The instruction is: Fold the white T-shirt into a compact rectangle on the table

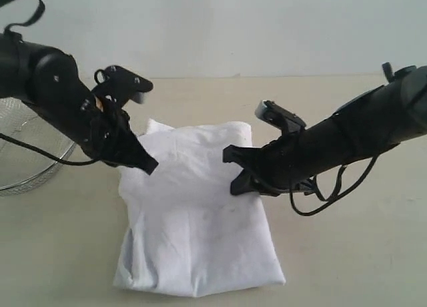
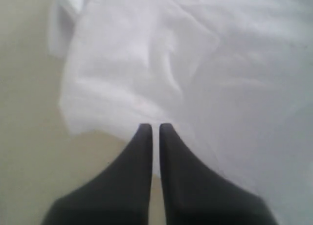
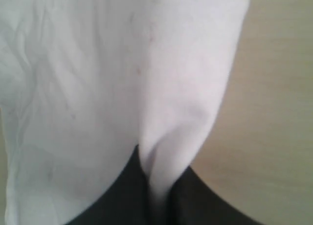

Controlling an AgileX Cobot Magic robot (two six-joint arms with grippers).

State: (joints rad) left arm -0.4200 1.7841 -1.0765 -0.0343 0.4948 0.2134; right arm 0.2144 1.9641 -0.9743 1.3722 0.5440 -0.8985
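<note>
The white T-shirt (image 1: 197,220) lies on the table (image 1: 353,260) as a long folded strip, plain side up and slightly rumpled. My left gripper (image 1: 149,165) is shut, its tips (image 2: 154,128) right at the shirt's left edge (image 2: 98,122). No cloth shows bunched in the thin slit between its fingers. My right gripper (image 1: 235,181) reaches in from the right and is shut on the shirt's right edge. In the right wrist view a raised fold of white cloth (image 3: 176,137) is pinched between the jaws of the right gripper (image 3: 161,162).
A round wire-mesh basket (image 1: 27,153) stands at the far left, behind the left arm. Loose black cable (image 1: 327,200) hangs under the right arm. Bare tabletop (image 3: 274,137) runs along the shirt's right side and in front of it.
</note>
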